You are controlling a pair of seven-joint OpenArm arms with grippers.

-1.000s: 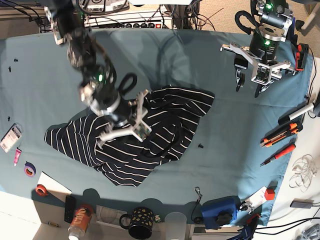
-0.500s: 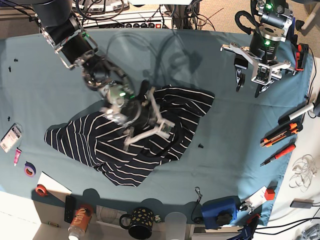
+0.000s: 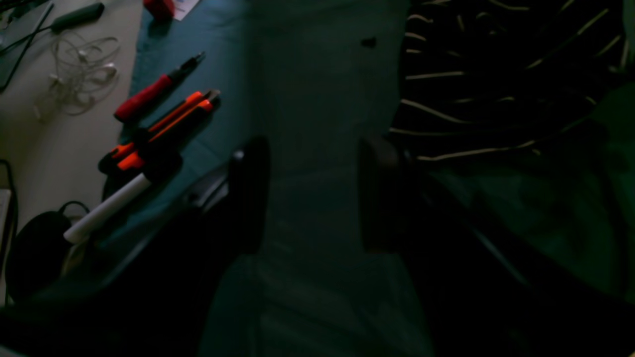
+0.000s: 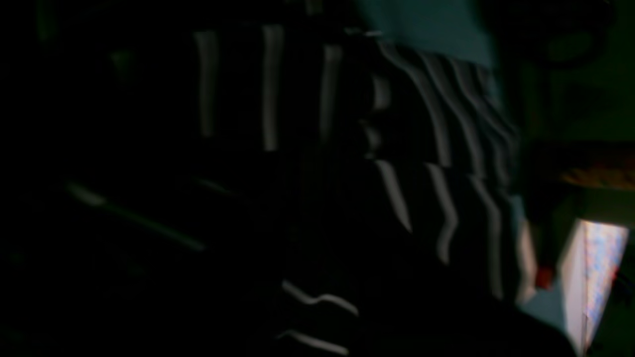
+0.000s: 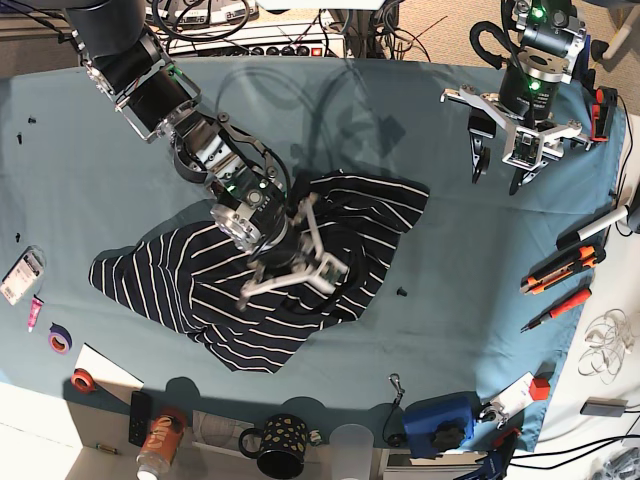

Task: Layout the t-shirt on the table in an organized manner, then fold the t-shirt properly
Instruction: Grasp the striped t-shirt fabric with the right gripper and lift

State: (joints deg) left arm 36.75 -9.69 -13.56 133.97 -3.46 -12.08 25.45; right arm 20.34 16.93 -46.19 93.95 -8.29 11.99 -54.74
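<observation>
Lower over the crumpled t-shirt (image 5: pixel 300 255) than before, right end effector (image 5: pixel 318 268) now closed, left end effector (image 5: pixel 497 170) parted, unmoved.

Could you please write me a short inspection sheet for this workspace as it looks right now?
Surface: table, teal cloth, small black pins.
Job's things: t-shirt crumpled, not laid out.
Clutter: orange cutter, red screwdriver, tape rolls, mug.
Grippers: right gripper shut, above the shirt; grip on fabric unclear. Left gripper open, over bare cloth.
Cables: white cord beside the table.
Surroundings: power strip behind.
</observation>
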